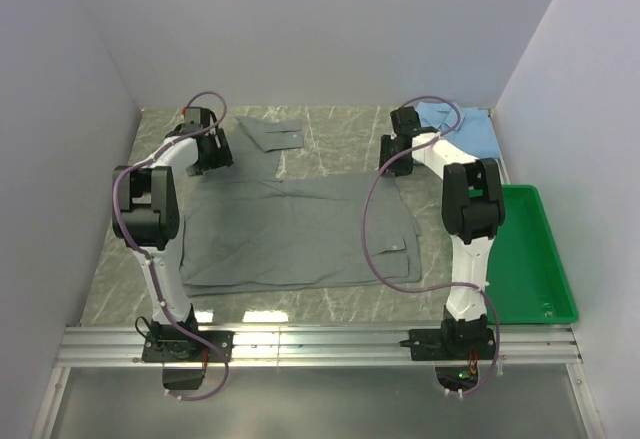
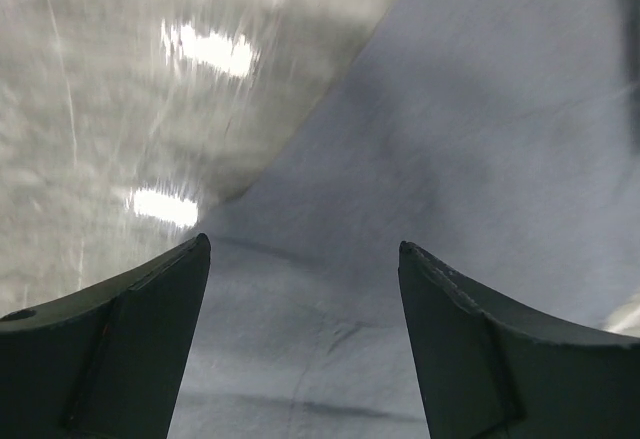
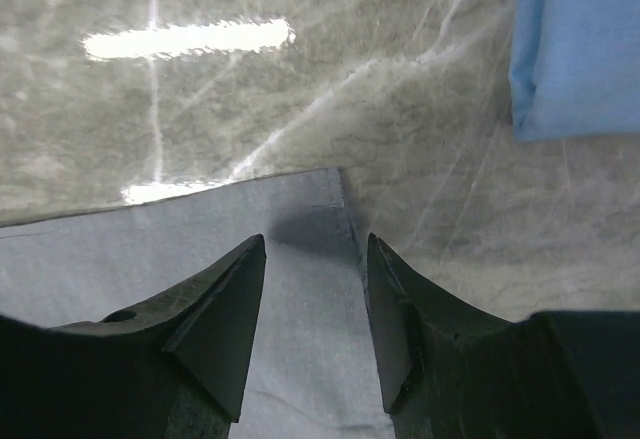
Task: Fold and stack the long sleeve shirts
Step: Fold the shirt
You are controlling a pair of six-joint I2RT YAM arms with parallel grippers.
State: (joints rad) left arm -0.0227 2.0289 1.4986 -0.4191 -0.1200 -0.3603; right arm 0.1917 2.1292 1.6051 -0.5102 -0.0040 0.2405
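The grey shirt [image 2: 450, 159] under the left gripper [image 2: 305, 249] is matt woven cloth, softly creased. Ahead of the right gripper [image 3: 315, 242], the table [image 3: 300, 89] is polished and marble-veined, mirroring the lamps. The blue shirt [image 3: 580, 49] to its front right is smooth matt cloth. The fingers [image 2: 110, 339] look like dark matt plastic. The tray [image 1: 530, 259] to its right is glossy green plastic.

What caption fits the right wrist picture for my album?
Right fingers, spread apart, at a corner of the grey shirt, blue shirt nearby on the marble table.
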